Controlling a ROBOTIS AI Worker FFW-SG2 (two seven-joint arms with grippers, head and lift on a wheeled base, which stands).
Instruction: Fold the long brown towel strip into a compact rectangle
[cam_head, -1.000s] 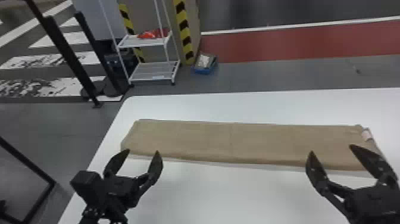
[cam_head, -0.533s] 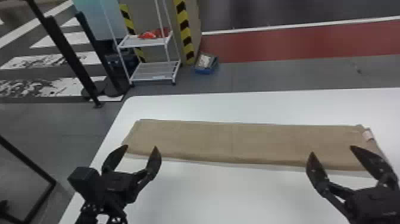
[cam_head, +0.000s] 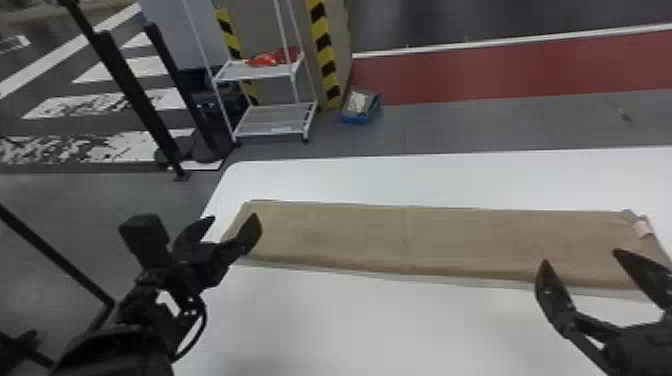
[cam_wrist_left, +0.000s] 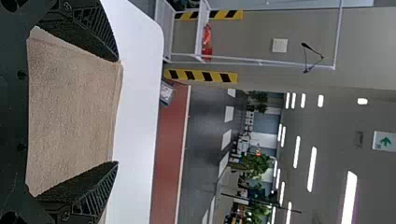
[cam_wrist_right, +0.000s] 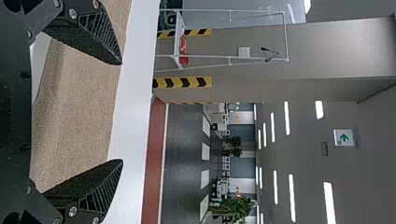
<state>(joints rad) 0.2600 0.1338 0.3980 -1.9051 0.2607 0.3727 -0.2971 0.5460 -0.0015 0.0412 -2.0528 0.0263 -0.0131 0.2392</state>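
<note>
Our left claw (cam_head: 235, 218) and right claw (cam_head: 581, 257) spread near opposite ends of the brown towel (cam_head: 400, 240), we should pinch every layer, then fold inward, edges aligned.

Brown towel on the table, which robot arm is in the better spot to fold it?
Probably left. The left gripper, open, appears right at the left end of the brown towel, handy for folding inward. The right gripper, also open, appears farther in from its end.
</note>
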